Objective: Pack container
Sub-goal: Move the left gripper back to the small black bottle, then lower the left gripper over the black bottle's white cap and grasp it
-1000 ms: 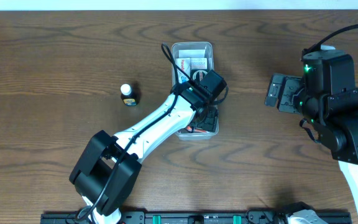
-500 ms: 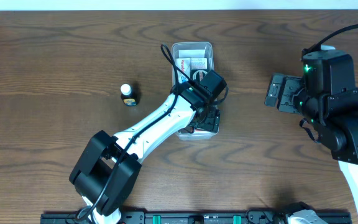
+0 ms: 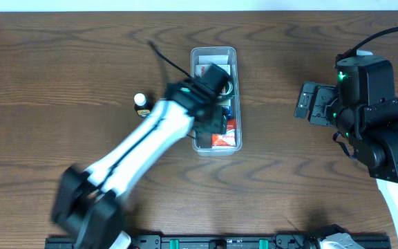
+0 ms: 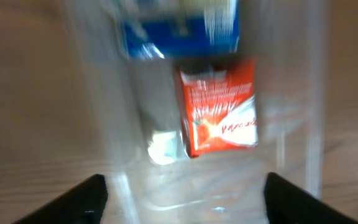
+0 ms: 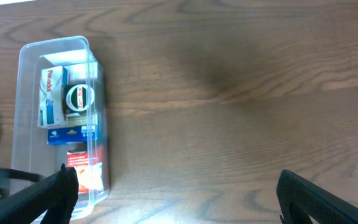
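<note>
The container (image 3: 213, 50) lies lengthwise at the centre of the worktop (image 3: 61, 41), with its long axis running away from me. It holds these items:

- A red box (image 4: 219, 106) at the near end.
- A blue box (image 5: 72, 134) just beyond the red one.
- A white-and-blue box (image 5: 53, 96) beside a round item (image 5: 79, 96), toward the far end.

My left gripper (image 4: 188, 202) is above the container's near end, pointing down into it. Its fingers (image 4: 86, 199) are wide apart with nothing between them. The red box lies just ahead of them, not touching. The left wrist view is blurred.

My right gripper (image 5: 182, 199) is well to the right of the container, over bare worktop, spread wide and empty.

A small white-capped bottle (image 3: 141, 104) stands on the worktop left of the container, close beside my left arm.
</note>
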Robot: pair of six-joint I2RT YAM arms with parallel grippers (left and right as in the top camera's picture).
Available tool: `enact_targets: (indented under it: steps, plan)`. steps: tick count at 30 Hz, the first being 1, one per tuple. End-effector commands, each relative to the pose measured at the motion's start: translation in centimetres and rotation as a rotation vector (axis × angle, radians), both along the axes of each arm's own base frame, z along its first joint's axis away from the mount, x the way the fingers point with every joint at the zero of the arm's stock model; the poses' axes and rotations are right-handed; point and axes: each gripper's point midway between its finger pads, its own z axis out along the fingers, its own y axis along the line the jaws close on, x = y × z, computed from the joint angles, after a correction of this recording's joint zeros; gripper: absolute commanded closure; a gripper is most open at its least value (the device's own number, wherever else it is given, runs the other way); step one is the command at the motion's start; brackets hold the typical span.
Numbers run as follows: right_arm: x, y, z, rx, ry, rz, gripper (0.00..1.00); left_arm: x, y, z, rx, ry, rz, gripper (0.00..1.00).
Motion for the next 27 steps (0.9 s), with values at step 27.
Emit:
enact_targets:
  steps: [27]
  plan:
    - [0.1, -0.7, 0.0, -0.021, -0.003, -0.015, 0.01, 8.0, 18.1, -1.6, 0.157, -0.011, 0.233, 0.20]
